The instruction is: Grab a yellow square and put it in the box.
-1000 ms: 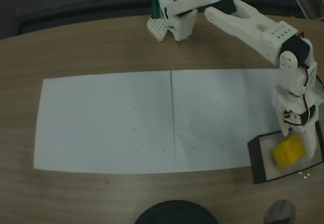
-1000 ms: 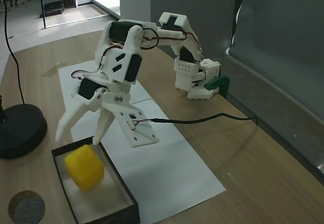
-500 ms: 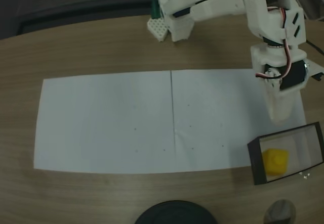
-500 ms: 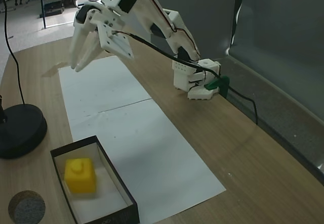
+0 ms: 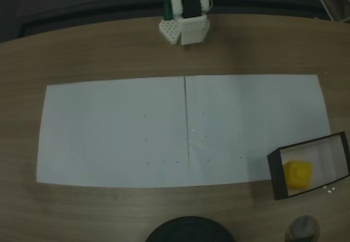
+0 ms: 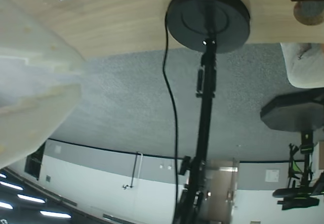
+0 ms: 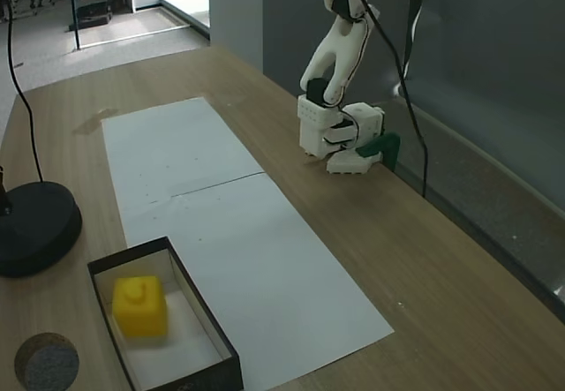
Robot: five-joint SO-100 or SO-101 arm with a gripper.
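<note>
Yellow square (image 7: 139,306) lies inside the box (image 7: 205,319), near the table (image 7: 441,267) front corner in a fixed view. The gripper is empty; whether it is open or shut I cannot tell.

The table (image 7: 424,259) is matt wood grain under smooth white paper (image 5: 115,133). The square (image 7: 139,306) looks like smooth yellow plastic. The arm (image 7: 340,42) is matt white plastic.

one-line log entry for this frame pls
yellow square: resting in box | end effector: jaw state unclear, nothing seen held | arm: raised over its base
</note>
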